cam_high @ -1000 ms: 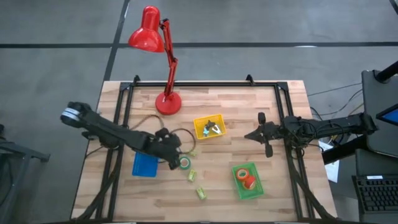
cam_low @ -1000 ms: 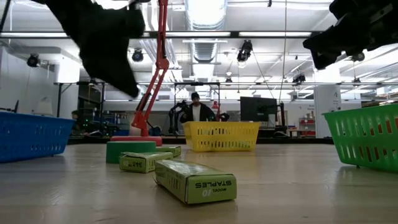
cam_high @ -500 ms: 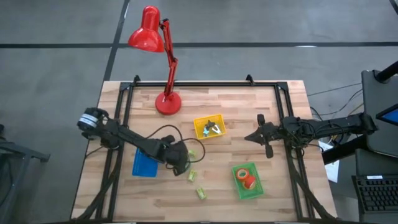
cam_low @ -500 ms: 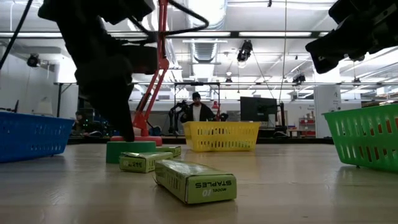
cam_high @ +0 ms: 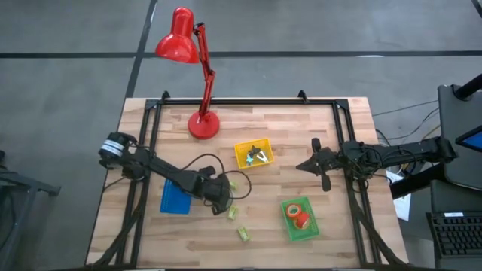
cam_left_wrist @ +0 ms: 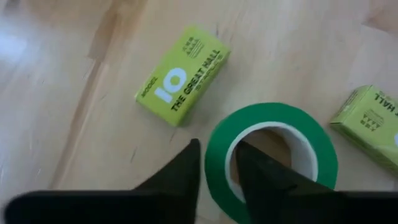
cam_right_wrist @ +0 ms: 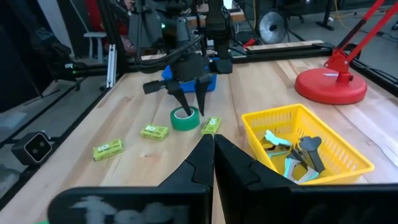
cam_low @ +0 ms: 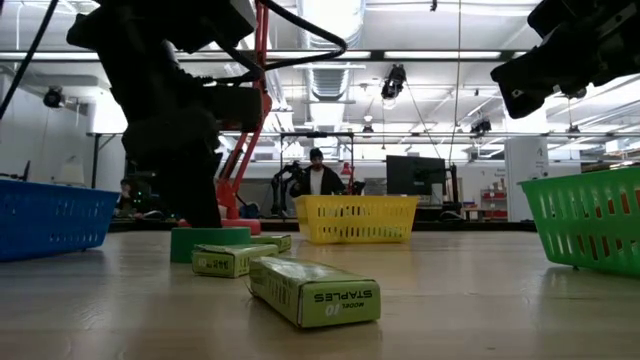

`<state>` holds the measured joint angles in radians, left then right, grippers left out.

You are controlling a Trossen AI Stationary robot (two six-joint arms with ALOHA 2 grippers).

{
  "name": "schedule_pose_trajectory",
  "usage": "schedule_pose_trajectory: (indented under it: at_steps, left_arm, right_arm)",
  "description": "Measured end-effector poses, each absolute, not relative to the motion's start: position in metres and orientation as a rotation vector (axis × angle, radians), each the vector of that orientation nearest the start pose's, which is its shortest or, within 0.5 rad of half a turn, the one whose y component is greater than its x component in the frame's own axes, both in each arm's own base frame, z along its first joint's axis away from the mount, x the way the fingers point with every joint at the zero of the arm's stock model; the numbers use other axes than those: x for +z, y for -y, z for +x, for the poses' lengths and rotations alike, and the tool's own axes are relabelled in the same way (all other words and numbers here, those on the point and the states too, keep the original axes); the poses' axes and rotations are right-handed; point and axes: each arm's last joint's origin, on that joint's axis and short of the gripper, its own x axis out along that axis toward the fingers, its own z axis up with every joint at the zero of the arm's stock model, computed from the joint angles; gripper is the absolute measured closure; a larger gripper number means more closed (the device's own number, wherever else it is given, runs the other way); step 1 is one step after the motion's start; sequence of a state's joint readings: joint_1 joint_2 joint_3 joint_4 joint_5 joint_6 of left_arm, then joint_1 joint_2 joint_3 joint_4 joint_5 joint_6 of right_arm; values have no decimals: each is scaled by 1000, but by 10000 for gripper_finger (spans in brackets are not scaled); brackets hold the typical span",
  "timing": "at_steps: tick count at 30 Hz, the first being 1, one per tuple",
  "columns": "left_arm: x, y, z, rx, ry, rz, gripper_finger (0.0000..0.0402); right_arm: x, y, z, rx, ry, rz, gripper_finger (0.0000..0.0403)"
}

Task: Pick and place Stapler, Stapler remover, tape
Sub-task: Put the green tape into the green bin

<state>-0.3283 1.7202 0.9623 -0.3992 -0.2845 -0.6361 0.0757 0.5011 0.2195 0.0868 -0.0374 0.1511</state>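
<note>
Left gripper (cam_left_wrist: 217, 171) is down on the green ring-shaped tape roll (cam_left_wrist: 272, 160), at 7 o'clock from the yellow basket (cam_high: 242, 157), one finger inside its core, one outside, closing on the wall. I judge grasp step; next squeeze, lift. Right gripper (cam_high: 318, 163) waits pressed together.

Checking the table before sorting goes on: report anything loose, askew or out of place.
Three lime-green staple boxes lie scattered at odd angles on the table, outside every basket. The green tape roll also lies loose there; the left gripper straddles its rim, one finger inside the ring. Nothing looks spilled or damaged.
</note>
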Motion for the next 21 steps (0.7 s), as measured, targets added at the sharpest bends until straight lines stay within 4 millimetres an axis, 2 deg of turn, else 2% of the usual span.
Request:
schedule_pose_trajectory:
  at_steps: [4,10,15,21]
  left_arm:
    - [156,95,306,278,-1030,-193,362]
    - [169,95,315,315,-949,-107,363]
    - [205,94,329,442,-739,16,348]
    - [251,100,352,502,-457,170,357]
  right_arm:
    - [202,-11,135,97,-197,154,394]
    - [207,-11,137,101,-138,197,394]
    - [211,-15,141,227,-76,211,394]
    - [206,-18,148,290,-48,179,394]
